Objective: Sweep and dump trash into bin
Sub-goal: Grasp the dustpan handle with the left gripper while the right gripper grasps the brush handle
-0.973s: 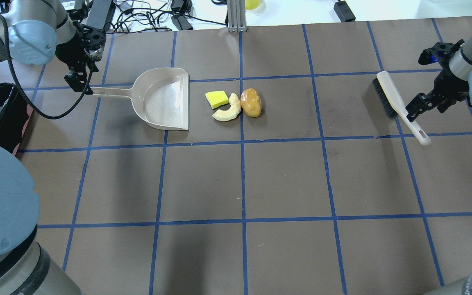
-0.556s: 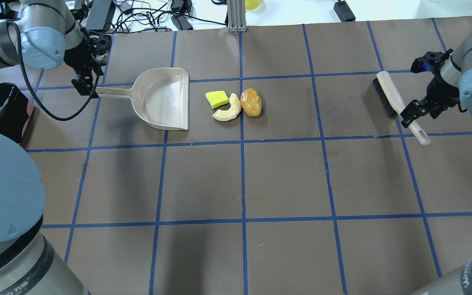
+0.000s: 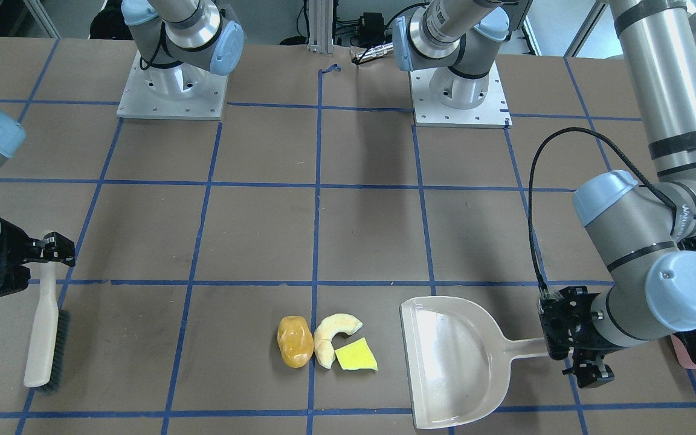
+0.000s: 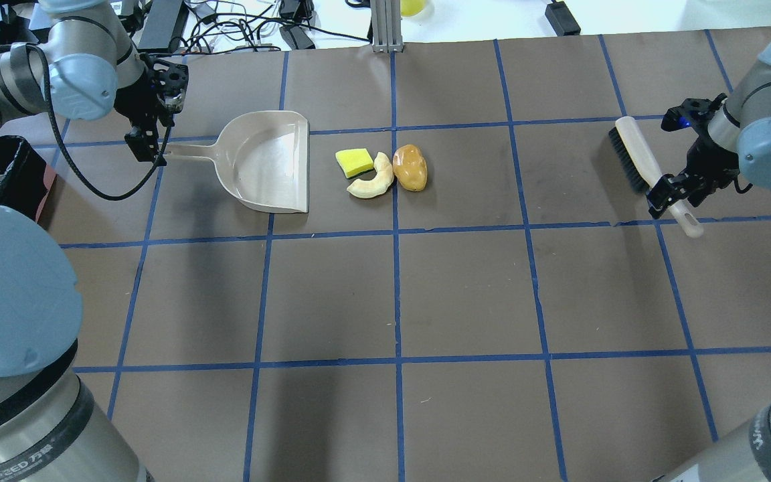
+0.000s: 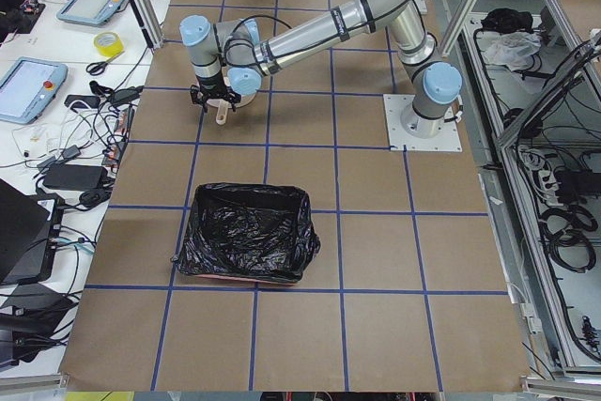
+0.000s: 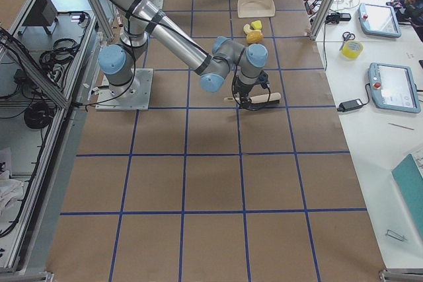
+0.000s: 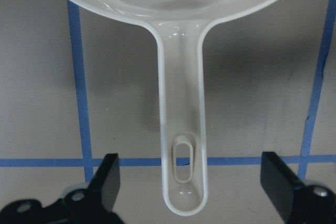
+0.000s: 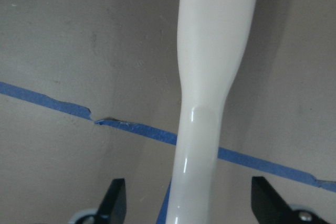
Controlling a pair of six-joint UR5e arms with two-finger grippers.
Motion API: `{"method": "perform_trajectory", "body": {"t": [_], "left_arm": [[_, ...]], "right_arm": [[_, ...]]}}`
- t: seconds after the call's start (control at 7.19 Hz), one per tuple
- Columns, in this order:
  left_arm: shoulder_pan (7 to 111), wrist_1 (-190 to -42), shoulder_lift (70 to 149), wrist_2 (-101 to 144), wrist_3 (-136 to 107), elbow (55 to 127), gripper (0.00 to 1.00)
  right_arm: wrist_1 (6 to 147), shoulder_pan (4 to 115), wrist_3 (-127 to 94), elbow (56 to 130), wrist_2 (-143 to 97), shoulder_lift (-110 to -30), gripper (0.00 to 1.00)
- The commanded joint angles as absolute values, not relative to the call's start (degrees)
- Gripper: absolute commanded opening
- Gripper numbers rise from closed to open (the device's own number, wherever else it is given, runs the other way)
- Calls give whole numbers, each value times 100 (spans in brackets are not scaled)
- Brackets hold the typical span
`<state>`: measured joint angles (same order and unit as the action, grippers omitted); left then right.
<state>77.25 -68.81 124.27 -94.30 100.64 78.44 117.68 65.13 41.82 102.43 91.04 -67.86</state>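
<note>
Wrist-mounted views: left gripper (image 7: 190, 179) spread wide astride the dustpan handle (image 7: 181, 103), untouched; right gripper (image 8: 190, 195) likewise splayed astride the brush handle (image 8: 210, 51).

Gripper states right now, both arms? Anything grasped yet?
Left gripper: open, astride the dustpan handle, not closed on it.
Right gripper: open, astride the brush handle, not closed on it.

White lettering on the black band (image 3: 693, 138) round the left arm (image 3: 656, 72), starts "WAN", the rest blurs out. A second band (image 4: 21, 462) low on that arm shows roughly "ED", nothing clearer.
</note>
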Motion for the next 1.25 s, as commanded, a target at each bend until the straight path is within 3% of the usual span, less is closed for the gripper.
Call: {"method": "perform_trajectory", "body": {"t": [0.0,0.14,0.28,0.7,1.11], "left_arm": [[7752,-6742,12472,-9439,10063,7866,100],[7778,-6706,12480,-9431,10063,7866,100],[7796,-6706,12515,-9431,10063,7892,100],[7787,-6715,12559,-9413,10055,7901,100],[7805,-6715,12586,-9387,10055,7910,98]], "right_arm": [[11760,6513,4166,10239,9123,-6776,44],[11751,6513,4166,10239,9132,-6785,29],[11734,6513,4157,10231,9254,-6794,3],[11637,6626,3389,10143,9194,-6864,0],[11602,7494,1878,9783,9123,-6821,0]]}}
